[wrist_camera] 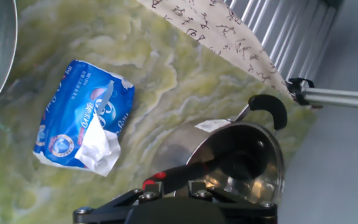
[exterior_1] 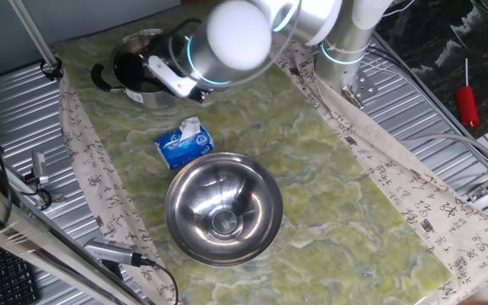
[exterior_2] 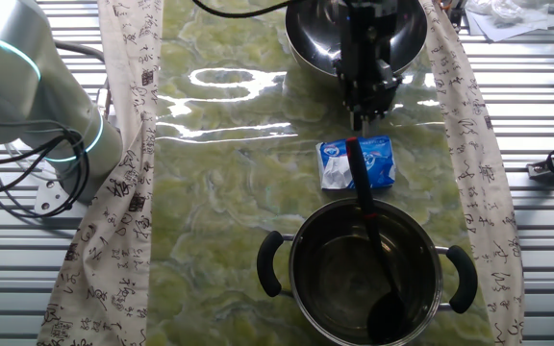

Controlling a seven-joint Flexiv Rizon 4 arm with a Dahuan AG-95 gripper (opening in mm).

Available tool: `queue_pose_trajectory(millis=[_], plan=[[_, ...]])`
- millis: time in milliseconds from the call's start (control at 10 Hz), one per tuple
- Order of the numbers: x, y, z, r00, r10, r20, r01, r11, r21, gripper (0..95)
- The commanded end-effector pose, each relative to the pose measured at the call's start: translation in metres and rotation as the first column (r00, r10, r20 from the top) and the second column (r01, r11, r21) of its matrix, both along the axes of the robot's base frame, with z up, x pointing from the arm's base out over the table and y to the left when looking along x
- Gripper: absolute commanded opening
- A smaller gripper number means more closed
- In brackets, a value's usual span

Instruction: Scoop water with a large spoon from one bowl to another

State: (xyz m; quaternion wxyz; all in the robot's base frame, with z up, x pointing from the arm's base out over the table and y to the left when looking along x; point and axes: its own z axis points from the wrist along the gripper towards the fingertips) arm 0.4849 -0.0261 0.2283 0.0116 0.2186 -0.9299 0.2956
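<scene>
Fingers [exterior_2: 359,123] grip the large spoon [exterior_2: 365,207], its ladle end in the pot [exterior_2: 301,264] seen only from opposite

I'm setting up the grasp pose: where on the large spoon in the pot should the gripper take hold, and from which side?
Grip the large spoon high on its slim handle, near the red end that sticks out over the pot rim toward the tissue pack. Come from above; the bowl end sits deep inside the pot.
</scene>
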Motion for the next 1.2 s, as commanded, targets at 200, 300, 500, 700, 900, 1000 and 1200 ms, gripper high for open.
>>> queue_pose_trajectory(millis=[200,300,500,700,900,1000,1200], plan=[[-0.004,0.012,-0.001,1.0,-0.026,-0.003,0.026,0.999,-0.038,19.0],[-0.007,0.012,-0.005,1.0,-0.027,-0.002,0.027,0.998,-0.05,19.0],[-0.011,0.011,-0.007,1.0,-0.03,-0.008,0.029,0.996,-0.085,38.0],[-0.013,0.01,-0.009,1.0,-0.026,-0.005,0.025,0.992,-0.125,38.0],[-0.013,0.01,-0.009,0.999,-0.033,0.004,0.033,0.991,-0.13,38.0],[-0.014,0.01,-0.009,0.999,-0.036,0.005,0.036,0.991,-0.132,38.0],[-0.016,0.01,-0.011,0.999,-0.038,0.01,0.039,0.988,-0.151,38.0]])
